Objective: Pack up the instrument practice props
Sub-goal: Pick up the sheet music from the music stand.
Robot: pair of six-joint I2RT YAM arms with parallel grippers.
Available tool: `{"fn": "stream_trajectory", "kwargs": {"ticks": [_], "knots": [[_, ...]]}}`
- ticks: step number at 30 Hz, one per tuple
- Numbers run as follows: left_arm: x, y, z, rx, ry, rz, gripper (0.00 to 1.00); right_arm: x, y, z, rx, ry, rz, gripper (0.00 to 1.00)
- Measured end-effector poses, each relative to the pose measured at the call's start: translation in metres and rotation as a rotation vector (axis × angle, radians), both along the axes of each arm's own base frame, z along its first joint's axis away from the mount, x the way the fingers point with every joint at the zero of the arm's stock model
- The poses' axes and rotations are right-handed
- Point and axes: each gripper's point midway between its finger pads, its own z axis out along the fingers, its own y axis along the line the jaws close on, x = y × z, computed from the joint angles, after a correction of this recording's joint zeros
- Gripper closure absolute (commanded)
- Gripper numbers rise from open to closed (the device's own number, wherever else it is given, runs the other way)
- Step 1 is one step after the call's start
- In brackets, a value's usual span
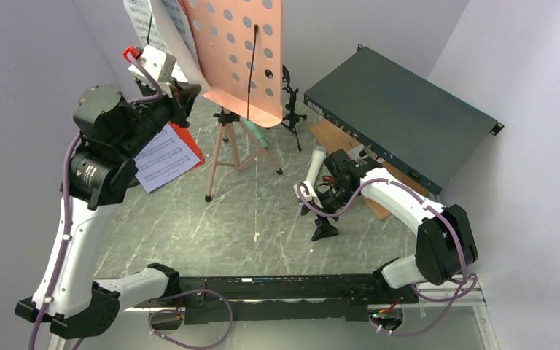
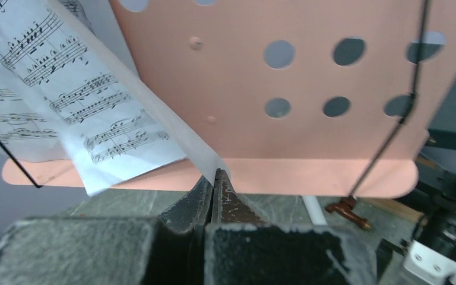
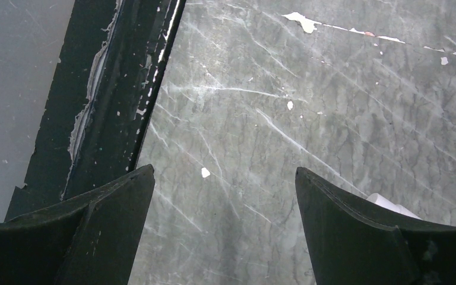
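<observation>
The pink perforated music tripod (image 1: 240, 51) stands at the back of the table on brown legs. A white sheet-music page (image 1: 157, 29) leans on its desk (image 2: 285, 89). My left gripper (image 1: 189, 91) is raised at the desk's lower lip and is shut on the bottom corner of the white page (image 2: 95, 101), pinched at the fingertips (image 2: 222, 184). A lavender page (image 1: 164, 157) and a red page (image 1: 189, 138) lie under that arm. A green microphone (image 1: 259, 135) lies by the legs. The white microphone (image 1: 316, 162) lies beside my right gripper (image 1: 317, 217), which is open over bare table (image 3: 225, 172).
A large dark green metal box (image 1: 401, 120) sits at the back right, partly over a flat wooden board (image 1: 332, 135). A black microphone mount (image 1: 292, 102) stands behind the tripod. The black base rail (image 3: 113, 89) runs along the near edge. Grey walls close in both sides.
</observation>
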Motion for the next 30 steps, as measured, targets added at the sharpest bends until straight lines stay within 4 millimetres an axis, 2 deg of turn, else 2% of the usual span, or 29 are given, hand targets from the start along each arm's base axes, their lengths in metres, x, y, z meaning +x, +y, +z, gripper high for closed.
{"fn": "stream_trajectory", "kwargs": {"ticks": [7,15,18,21,24,30], "knots": [[-0.044,-0.014,-0.004,-0.021,0.039,-0.165,1.0,0.0,0.0,0.0,0.0,0.002,0.001,0.09],[-0.118,-0.013,-0.025,-0.05,0.11,-0.317,1.0,-0.003,-0.001,-0.001,-0.007,0.015,0.002,0.09],[-0.143,-0.012,-0.027,-0.067,0.125,-0.369,1.0,-0.003,-0.001,-0.002,-0.01,0.019,0.002,0.09],[-0.155,-0.016,-0.035,-0.081,0.181,-0.414,1.0,-0.003,-0.001,-0.002,-0.009,0.021,0.002,0.09],[-0.164,-0.024,-0.064,-0.084,0.328,-0.465,1.0,-0.004,0.0,0.002,-0.001,0.027,0.006,0.09],[-0.165,-0.04,-0.15,-0.13,0.709,-0.5,1.0,-0.005,0.005,0.011,0.03,0.033,0.015,0.08]]}}
